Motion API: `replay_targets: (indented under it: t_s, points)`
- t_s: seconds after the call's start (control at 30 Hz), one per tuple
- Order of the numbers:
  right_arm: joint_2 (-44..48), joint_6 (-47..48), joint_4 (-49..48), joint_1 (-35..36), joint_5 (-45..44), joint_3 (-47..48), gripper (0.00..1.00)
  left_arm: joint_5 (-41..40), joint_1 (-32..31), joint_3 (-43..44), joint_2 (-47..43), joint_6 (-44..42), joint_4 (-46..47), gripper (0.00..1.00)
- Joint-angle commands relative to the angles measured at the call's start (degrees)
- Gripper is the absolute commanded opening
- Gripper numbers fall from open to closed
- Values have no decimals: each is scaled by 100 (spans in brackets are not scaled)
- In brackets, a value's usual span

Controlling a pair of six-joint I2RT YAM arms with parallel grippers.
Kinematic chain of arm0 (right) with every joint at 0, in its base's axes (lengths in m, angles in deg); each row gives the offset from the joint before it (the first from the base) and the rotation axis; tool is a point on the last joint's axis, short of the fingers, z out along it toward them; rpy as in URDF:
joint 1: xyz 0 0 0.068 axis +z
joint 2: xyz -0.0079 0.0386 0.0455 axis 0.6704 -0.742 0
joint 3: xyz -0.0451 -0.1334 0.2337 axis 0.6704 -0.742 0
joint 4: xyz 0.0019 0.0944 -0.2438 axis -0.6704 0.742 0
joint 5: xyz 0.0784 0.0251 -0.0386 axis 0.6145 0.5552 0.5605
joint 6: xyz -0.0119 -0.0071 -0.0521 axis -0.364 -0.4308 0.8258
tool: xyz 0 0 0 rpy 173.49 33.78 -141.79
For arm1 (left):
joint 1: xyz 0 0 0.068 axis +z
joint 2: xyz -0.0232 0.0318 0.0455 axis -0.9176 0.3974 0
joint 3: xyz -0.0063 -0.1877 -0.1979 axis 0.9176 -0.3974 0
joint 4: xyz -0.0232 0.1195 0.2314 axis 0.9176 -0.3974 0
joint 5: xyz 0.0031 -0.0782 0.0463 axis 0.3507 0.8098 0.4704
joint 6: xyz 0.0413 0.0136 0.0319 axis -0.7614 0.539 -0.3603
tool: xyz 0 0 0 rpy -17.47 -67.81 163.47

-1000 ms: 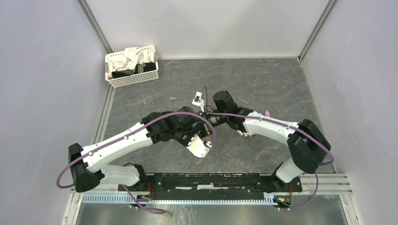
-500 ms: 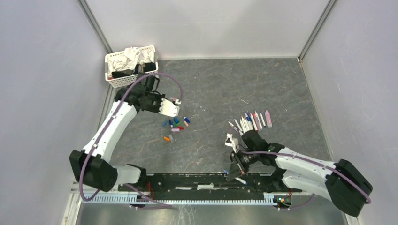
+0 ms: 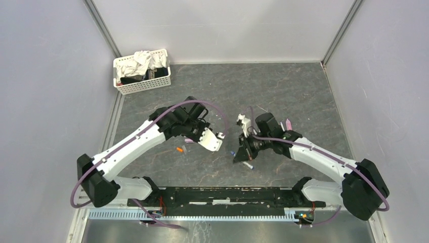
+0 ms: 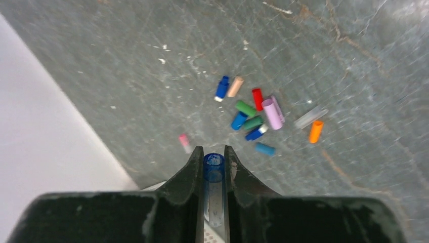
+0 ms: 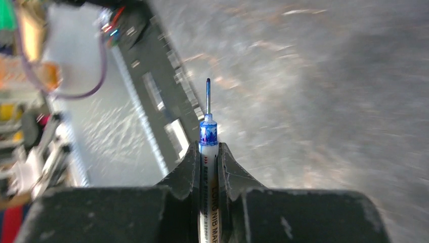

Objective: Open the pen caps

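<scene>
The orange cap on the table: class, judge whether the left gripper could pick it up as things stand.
Probably not yet: the left gripper is shut on a blue cap, though nothing covers the orange cap.

Top view: left arm (image 3: pixel 131 145) covers most of the pen caps (image 4: pixel 246 108); an orange cap (image 3: pixel 179 150) and a lilac cap show, centre-left. Right wrist view: tabletop (image 5: pixel 329 91) blurred to streaks, and the pen (image 5: pixel 208 136) barrel is cut off at the bottom edge. Left wrist view: blue cap (image 4: pixel 213 167), lower end hidden between the fingers (image 4: pixel 191 174) of the left end effector (image 4: pixel 214 156).
</scene>
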Motion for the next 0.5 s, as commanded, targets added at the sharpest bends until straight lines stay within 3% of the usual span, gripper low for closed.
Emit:
replay_targets:
  t_s: [0.0, 0.2, 0.47]
  points:
    - [-151, 371, 254, -478, -1616, 240, 0, 124, 6, -62, 364, 1265, 132, 2]
    - [-191, 118, -230, -843, -3538, 239, 0, 93, 49, -562, 975, 1903, 483, 2]
    - [-580, 422, -725, -881, -4754, 231, 0, 34, 287, -1127, 1525, 2176, 1433, 7]
